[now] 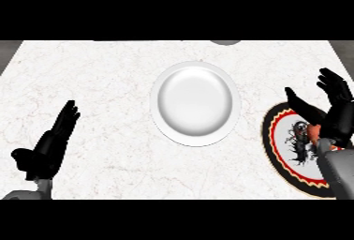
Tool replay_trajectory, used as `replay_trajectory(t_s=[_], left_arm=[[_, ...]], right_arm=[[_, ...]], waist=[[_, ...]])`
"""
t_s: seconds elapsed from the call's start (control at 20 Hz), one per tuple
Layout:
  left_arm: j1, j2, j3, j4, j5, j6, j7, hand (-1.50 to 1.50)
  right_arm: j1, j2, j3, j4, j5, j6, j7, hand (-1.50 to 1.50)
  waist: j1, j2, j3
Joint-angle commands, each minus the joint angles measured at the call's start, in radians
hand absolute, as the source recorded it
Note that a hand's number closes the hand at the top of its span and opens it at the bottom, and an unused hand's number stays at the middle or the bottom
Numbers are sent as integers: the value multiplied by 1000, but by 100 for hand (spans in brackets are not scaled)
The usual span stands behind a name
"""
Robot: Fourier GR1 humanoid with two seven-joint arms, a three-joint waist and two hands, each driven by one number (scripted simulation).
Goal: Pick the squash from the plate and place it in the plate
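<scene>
Two round plates are sitting on the white marble counter (104, 93): a plain white plate (195, 104) mid-counter, a black-red-cream patterned plate (290, 154) right. Right hand (332, 105) is hovering open there, hiding the squash; left hand (50, 140) is resting open.

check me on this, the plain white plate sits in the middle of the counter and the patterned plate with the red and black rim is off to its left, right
Not quite. In the head view the white plate is in the middle of the counter, but the patterned plate with the red and black rim lies to its right, partly under the right hand.
</scene>
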Motion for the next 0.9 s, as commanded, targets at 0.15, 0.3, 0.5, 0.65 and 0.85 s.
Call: replay_trajectory(t_s=[0.15, 0.3, 0.5, 0.65, 0.85], left_arm=[[-59, -21, 15, 100, -10, -29, -5, 0], [-3, -22, 6, 74, -32, -28, -32, 0], [-13, -13, 13, 40, -28, -32, 10, 0], [-4, -35, 14, 101, -40, -37, -55, 0], [-42, -22, 19, 77, -30, -41, 5, 0]], right_arm=[[137, 33, 38, -1, 186, -251, -22, -150], [173, -3, 80, -70, 292, -368, 145, -150], [186, -122, 148, -117, 448, -337, 465, -150], [216, -187, 177, -152, 503, -224, 641, -150], [255, -288, 229, -207, 513, -22, 840, -150]], waist=[[-1, -14, 4], [2, -17, 3], [5, -19, 0], [1, -17, -2], [-5, -19, -2]])
